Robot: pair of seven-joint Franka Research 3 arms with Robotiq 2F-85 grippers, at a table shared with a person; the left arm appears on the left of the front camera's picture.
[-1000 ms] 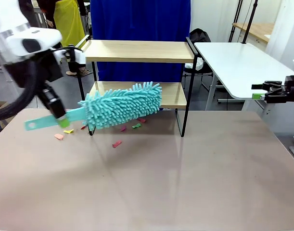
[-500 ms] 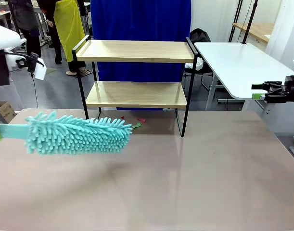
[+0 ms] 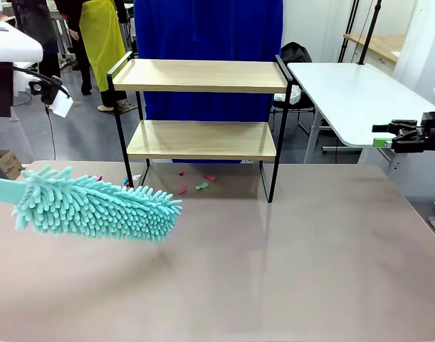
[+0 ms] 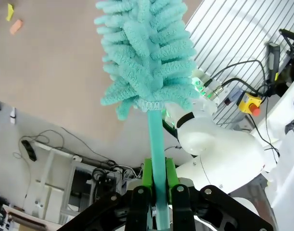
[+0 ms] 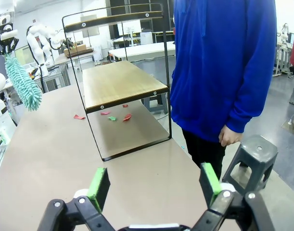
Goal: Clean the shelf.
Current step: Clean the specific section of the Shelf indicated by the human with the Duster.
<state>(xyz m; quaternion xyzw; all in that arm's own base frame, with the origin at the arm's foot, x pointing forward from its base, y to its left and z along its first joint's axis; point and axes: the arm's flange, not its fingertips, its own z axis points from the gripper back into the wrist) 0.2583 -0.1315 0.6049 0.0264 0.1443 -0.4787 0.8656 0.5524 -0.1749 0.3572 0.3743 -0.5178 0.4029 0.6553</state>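
Note:
The shelf (image 3: 203, 139) stands at the far middle of the brown table, both wooden boards bare. A fluffy teal duster (image 3: 96, 206) hovers over the table's left side, clear of the shelf, its handle running off the picture's left edge. In the left wrist view my left gripper (image 4: 157, 192) is shut on the duster's handle, with the duster head (image 4: 147, 53) straight ahead. My right gripper (image 3: 379, 136) hangs open and empty at the far right, off the table's edge. Its green pads (image 5: 98, 185) stand wide apart, facing the shelf (image 5: 118, 82) end-on.
Small coloured paper scraps (image 3: 196, 187) lie on the table under and in front of the shelf. A person in a blue top (image 5: 223, 62) stands behind the shelf, beside a grey stool (image 5: 255, 154). A white table (image 3: 352, 92) sits at the back right.
A second ago the duster head hung in front of the shelf's lower board. My left arm has since pulled it away to the left over the table. The right arm has not moved.

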